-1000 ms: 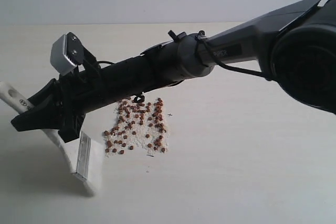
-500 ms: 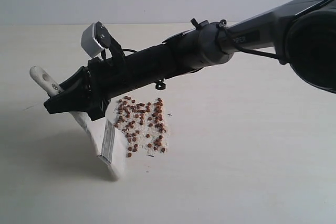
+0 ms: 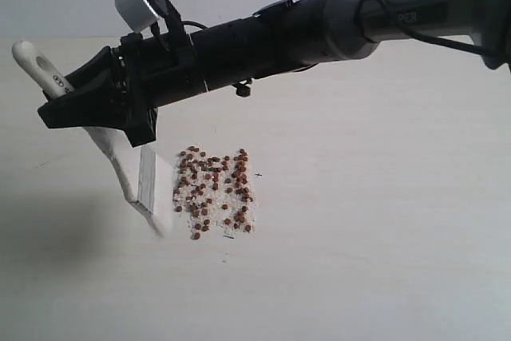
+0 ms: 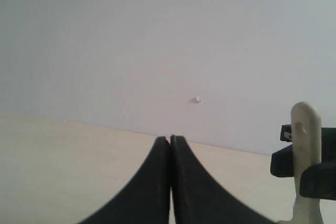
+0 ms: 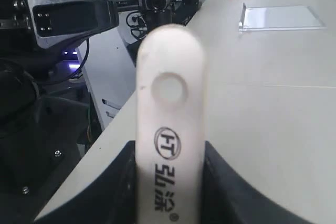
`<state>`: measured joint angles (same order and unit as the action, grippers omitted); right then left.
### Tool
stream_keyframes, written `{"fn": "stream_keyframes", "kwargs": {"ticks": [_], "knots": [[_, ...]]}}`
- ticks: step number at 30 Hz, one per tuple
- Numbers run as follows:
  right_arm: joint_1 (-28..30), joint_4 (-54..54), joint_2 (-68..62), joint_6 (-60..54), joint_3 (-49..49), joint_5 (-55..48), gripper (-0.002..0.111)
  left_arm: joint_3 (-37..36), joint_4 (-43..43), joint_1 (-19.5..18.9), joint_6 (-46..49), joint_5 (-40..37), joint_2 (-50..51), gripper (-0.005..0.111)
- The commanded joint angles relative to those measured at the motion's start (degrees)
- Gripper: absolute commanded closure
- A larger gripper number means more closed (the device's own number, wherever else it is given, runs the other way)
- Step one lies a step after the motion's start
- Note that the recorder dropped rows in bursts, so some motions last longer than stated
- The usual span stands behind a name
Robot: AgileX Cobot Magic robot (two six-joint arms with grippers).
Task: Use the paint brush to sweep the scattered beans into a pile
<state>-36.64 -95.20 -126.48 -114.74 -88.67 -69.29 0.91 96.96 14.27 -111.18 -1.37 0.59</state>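
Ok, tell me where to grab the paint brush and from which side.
Take the paint brush by its slim handle, between ferrule and holed end, coming at its flat face with jaws on both edges, as the right gripper does. That leaves the wide bristles free to reach the beans.

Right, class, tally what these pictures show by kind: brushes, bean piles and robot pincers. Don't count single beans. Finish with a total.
paint brush: 1
pile of beans: 1
pincers: 2 (right pincer shut on the brush handle, left pincer shut and empty)
Total: 4
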Motion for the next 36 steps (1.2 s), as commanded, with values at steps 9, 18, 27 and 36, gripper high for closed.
{"fn": "stream_keyframes", "kwargs": {"ticks": [9, 18, 27, 36], "knots": [[0.3, -4.7, -3.0, -5.9, -1.5, 3.2, 0.108, -0.2, 0.0, 0.3, 0.0, -0.1, 0.1, 0.107], [0.3, -4.7, -5.5, -5.9, -7.1, -0.6, 0.108, -0.2, 0.0, 0.3, 0.0, -0.1, 0.1, 0.107], [0.3, -4.7, -7.9, -5.9, -7.2, 0.6, 0.108, -0.2, 0.0, 0.3, 0.0, -0.1, 0.1, 0.107], [0.3, -4.7, -9.5, -5.9, -7.2, 7.4, 0.108, -0.2, 0.0, 0.3, 0.0, -0.1, 0.1, 0.107]]}}
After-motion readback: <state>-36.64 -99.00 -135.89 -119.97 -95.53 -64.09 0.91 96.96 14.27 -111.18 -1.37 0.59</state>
